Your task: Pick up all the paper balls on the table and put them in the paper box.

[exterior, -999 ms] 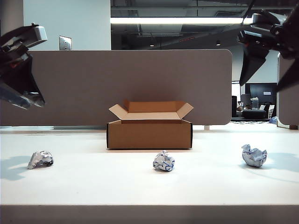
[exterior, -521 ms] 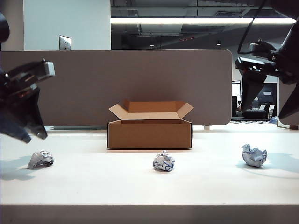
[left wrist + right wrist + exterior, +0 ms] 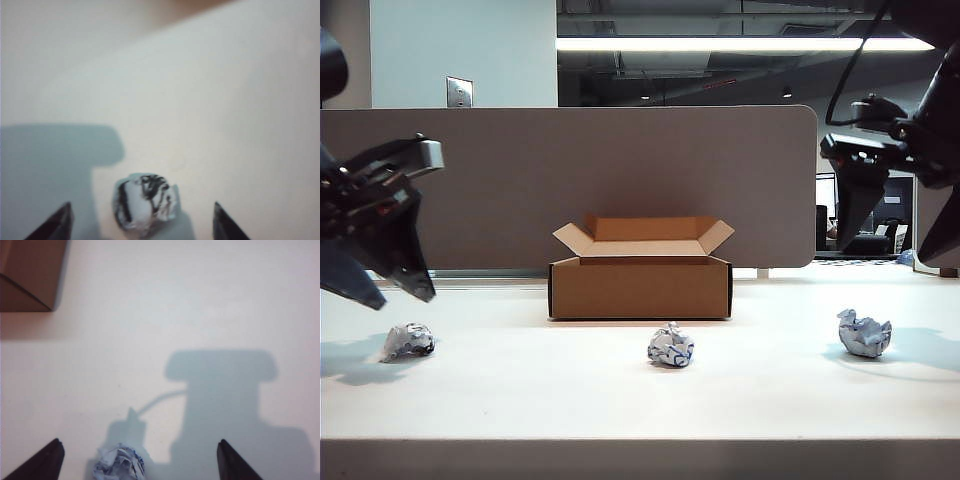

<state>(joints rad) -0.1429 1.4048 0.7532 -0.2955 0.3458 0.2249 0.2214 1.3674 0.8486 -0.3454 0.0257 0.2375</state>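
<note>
At far left of the exterior view, the left gripper (image 3: 382,290) is hanging in the air with its dark fingers spread wide and nothing between them, just above the left paper ball (image 3: 408,341). That ball is lying on the white table (image 3: 520,390), clear of both fingers; the left wrist view is showing the same ball (image 3: 146,201) sitting between the two fingertips (image 3: 57,225), touched by neither, with the gripper's shadow falling beside it.

Behind centre, the paper box (image 3: 640,272) is standing on the table with its four flaps folded outward and its lighter inside showing; no paper is visible in it from this angle. A grey-brown partition panel (image 3: 570,160) is standing behind the box.

Just in front of the box, slightly right of its middle, the middle paper ball (image 3: 670,346) is resting untouched.

Further right, the right paper ball (image 3: 863,333) is lying on the table, well apart from the box.

Above it at far right, the right gripper (image 3: 895,235) is hovering well above that ball, jaws wide and empty. Its wrist view is showing the ball (image 3: 120,462) between the fingertips (image 3: 47,460), nearer one of them, and a corner of the box (image 3: 30,275) at the frame's edge.
</note>
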